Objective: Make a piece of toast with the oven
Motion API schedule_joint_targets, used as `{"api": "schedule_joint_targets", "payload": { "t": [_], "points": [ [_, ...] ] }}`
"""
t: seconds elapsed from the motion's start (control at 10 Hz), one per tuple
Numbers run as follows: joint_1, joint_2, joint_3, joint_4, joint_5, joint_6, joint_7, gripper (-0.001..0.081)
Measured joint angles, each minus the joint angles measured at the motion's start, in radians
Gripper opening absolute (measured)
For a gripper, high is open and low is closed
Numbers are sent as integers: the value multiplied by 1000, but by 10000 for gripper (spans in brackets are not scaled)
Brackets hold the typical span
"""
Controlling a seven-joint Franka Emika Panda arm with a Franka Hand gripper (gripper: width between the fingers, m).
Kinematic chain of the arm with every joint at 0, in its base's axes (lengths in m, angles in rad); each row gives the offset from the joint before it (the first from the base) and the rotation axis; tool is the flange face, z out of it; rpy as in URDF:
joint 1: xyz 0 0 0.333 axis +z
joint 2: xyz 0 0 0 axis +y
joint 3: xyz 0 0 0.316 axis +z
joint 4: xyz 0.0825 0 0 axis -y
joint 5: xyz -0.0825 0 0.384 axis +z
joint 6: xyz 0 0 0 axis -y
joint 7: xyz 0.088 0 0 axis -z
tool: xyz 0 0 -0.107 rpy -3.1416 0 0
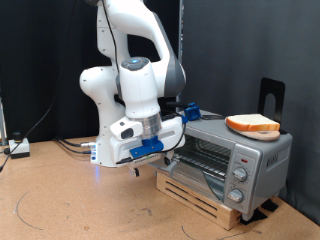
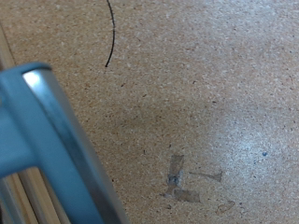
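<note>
The piece of toast (image 1: 252,124) lies flat on top of the oven (image 1: 262,152), a silver box with a glass door (image 1: 200,156) and knobs (image 1: 240,176) down its front panel. My gripper (image 1: 152,148), with blue parts on it, hangs low at the oven's front corner on the exterior view's left, close to the door's edge. Nothing shows between its fingers. In the wrist view a shiny blue-grey metal edge (image 2: 47,131) fills one corner, and my fingers do not show there. Whether the door is ajar I cannot make out.
The oven stands on a slatted wooden base (image 1: 200,197) on a cork-like tabletop (image 1: 70,200). A black stand (image 1: 270,95) rises behind the oven. A small box with cables (image 1: 18,148) lies at the exterior view's far left. Tape marks (image 2: 182,182) and a thin dark cable (image 2: 110,33) lie on the table.
</note>
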Motion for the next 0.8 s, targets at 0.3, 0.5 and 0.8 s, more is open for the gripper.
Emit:
{"api": "schedule_joint_targets", "payload": {
  "t": [0.3, 0.5, 0.8],
  "points": [
    [-1, 2, 0, 13, -30, -36, 44, 810],
    [-1, 18, 0, 22, -55, -41, 77, 810],
    [-5, 39, -4, 32, -55, -36, 75, 810]
  ]
}}
